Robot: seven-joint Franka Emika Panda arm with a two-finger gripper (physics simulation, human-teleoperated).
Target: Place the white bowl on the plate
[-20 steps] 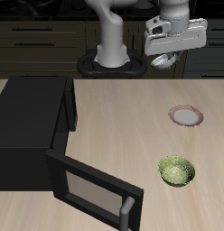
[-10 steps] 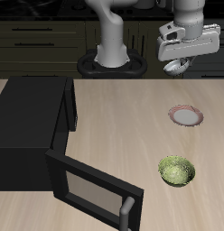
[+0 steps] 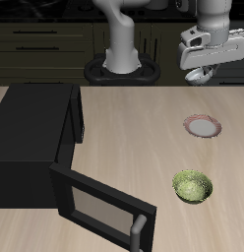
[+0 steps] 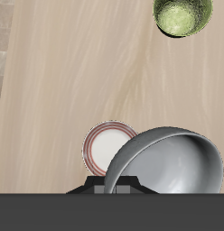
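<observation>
Hand (image 3: 200, 71) pinches the white bowl (image 3: 196, 74) by its rim, high above the worktop (image 3: 124, 128). Over the last second it has carried the bowl sideways, so it now hangs farther back than the plate (image 3: 203, 126) and almost over it; lowering seems next. Plate and green bowl (image 3: 191, 186) both look empty, as does the carried bowl's grey inside (image 4: 172, 162).

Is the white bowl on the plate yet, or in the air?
In the air. The gripper holds the white bowl high above the table, tilted; the plate lies bare below.
</observation>
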